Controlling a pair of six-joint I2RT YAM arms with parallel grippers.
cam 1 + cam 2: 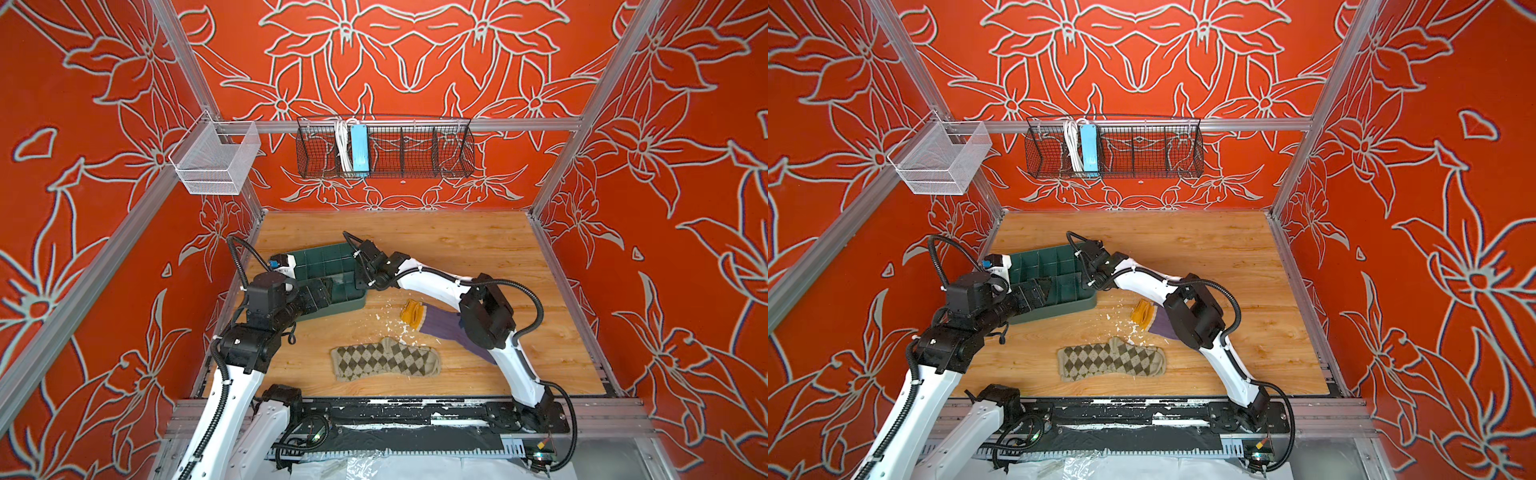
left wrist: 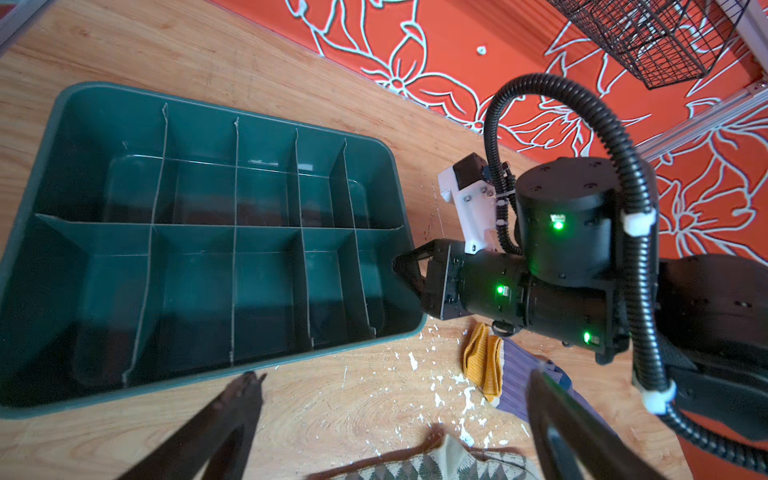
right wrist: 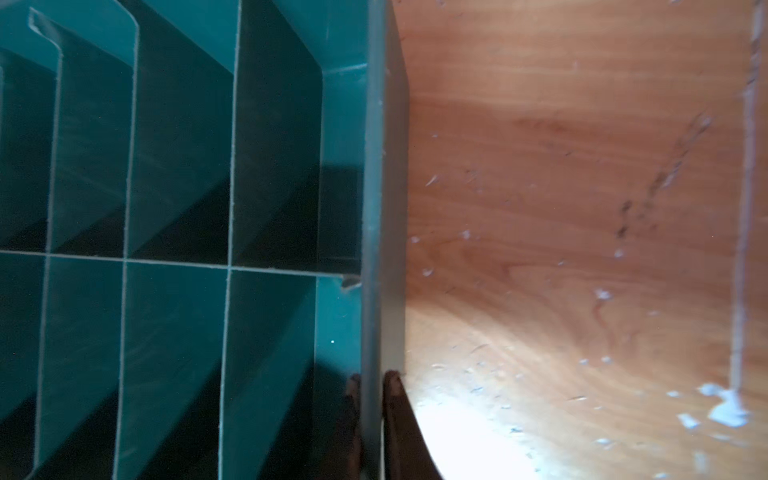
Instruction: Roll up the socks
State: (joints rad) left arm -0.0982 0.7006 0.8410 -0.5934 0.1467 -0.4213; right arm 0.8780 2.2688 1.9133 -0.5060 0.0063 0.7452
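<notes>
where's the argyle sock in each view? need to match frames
Both top views: argyle sock lower centre, lying flat.
Left wrist: cropped at the frame edge, between the fingers of the left claw.
Right wrist: not in it.
Shared landmark: green divided tray, in all four.

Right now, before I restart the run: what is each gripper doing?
Left gripper: open, holding nothing.
Right gripper: shut on the tray wall.
</notes>
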